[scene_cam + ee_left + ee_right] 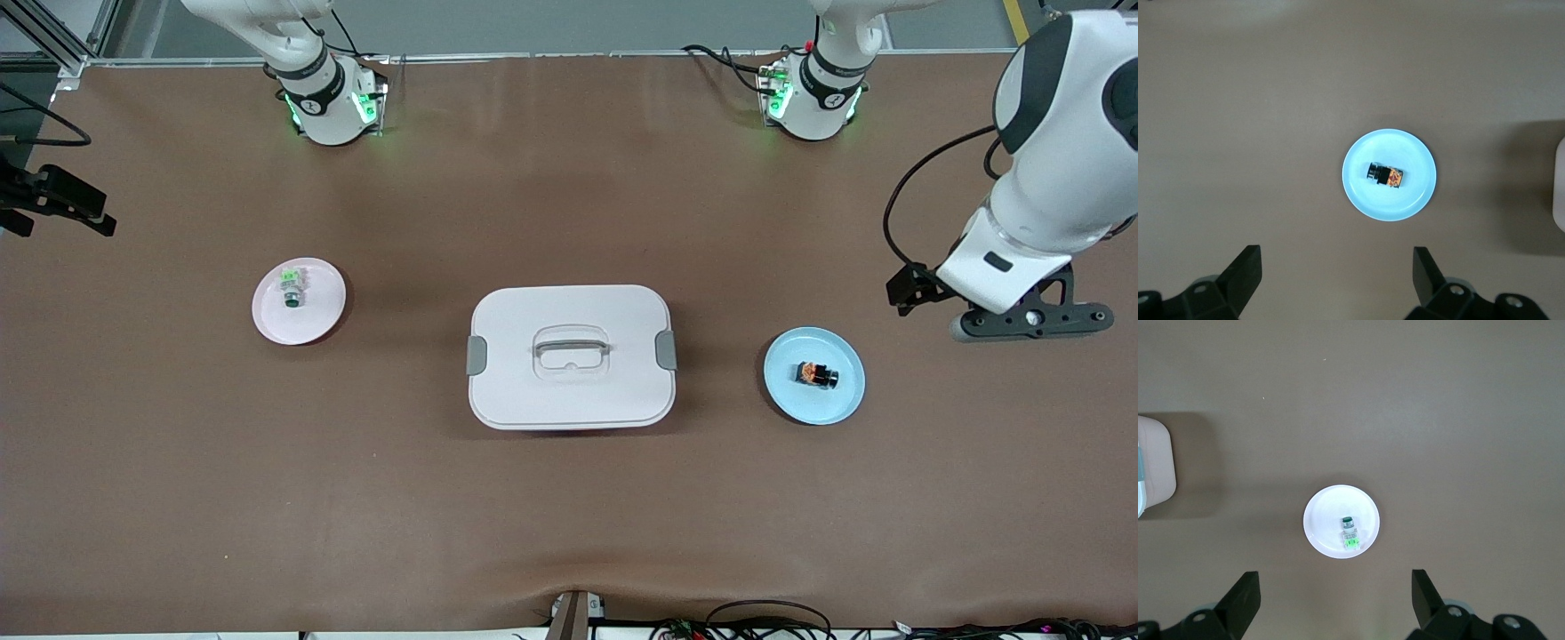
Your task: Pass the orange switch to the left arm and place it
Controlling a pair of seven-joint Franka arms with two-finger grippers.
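White box (571,391), blue plate (840,400)

Glossy white arms (1049,151) with black joint bands, green-lit bases, looping black cables, black jaws

Count, tabletop (569,516): one.
Plates: two — one blue plate (840,400), one pale pink plate (318,318).
Small components: two — one orange switch (816,374) on the blue plate, one green-and-white component (291,286) on the pink plate.
Box (571,356): one, white, with two grey side latches and one recessed handle.
Robot arms: two. Grippers: two, left gripper (1336,277) and right gripper (1336,600), two fingers each.
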